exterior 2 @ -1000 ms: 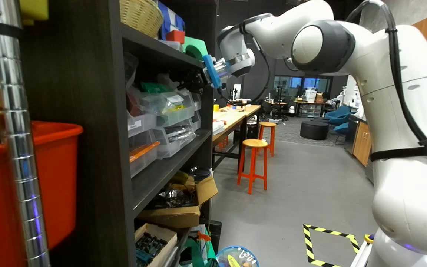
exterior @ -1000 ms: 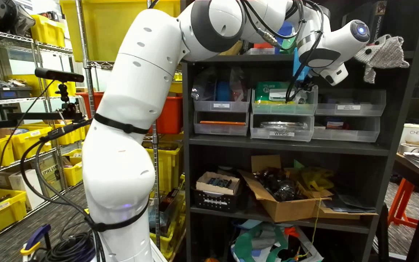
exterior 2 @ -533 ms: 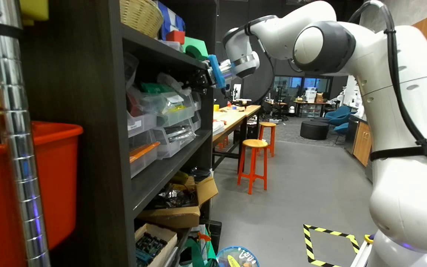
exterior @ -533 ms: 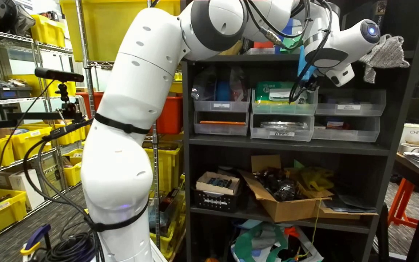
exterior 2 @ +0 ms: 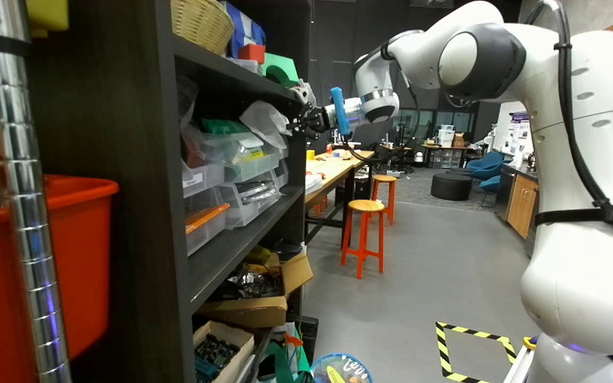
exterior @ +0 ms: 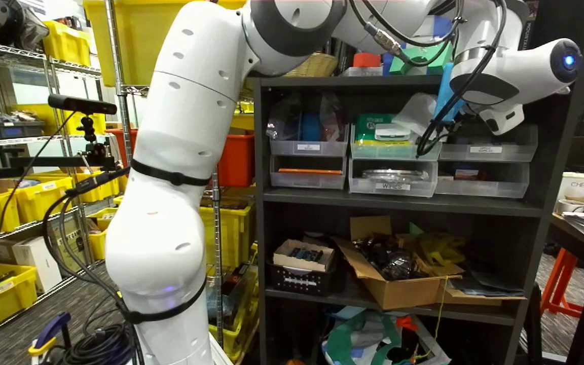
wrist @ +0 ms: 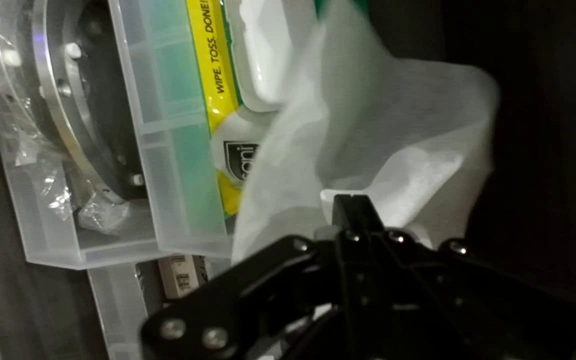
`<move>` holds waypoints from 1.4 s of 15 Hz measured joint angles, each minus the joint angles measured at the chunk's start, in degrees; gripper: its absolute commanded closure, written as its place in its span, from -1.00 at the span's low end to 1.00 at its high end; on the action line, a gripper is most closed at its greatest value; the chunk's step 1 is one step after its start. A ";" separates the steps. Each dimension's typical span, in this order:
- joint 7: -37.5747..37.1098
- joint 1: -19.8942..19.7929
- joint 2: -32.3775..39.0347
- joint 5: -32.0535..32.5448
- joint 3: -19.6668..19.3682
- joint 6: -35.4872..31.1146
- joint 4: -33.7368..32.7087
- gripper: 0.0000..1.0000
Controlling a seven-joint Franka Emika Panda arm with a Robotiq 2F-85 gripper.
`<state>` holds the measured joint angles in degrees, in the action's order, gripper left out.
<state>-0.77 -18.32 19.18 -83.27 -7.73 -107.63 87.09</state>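
My gripper is just outside the dark shelf, its fingers pressed together on a white wipe. In the wrist view the gripper comes in from below, and the wipe spreads out beyond the fingertips. The sheet stretches back to a green and yellow wipes pack, whose white lid is up against it. That pack lies in a clear bin in the upper row. In an exterior view cables partly cover the gripper, while the wipe slants up from the pack.
A bin labelled WIRES sits directly below, and another clear bin stands to its side. The shelf board above holds a green block and a basket. An open cardboard box rests lower down.
The arm has drawn back out of the shelf and across, away from the pack. The white wipe has come up out of the pack with the gripper and now hangs stretched between them.
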 measured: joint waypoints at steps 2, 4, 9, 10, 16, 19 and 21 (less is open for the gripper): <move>2.52 -1.67 -2.01 -4.32 -1.21 2.35 2.88 0.99; 4.45 -3.05 -4.11 -8.66 -2.65 5.15 5.42 0.99; 7.47 -4.16 -9.02 -15.80 -6.20 11.48 10.22 0.99; 7.93 -4.16 -9.89 -16.59 -6.71 12.43 10.96 0.99; 14.10 -3.90 -17.10 -18.11 -8.41 16.32 16.06 0.99; 19.45 -3.26 -23.37 -17.73 -8.53 16.45 19.82 0.99; 23.73 -2.54 -28.61 -16.93 -8.42 16.02 22.88 0.99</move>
<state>22.95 -20.86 -9.43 -100.19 -16.15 -91.61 109.97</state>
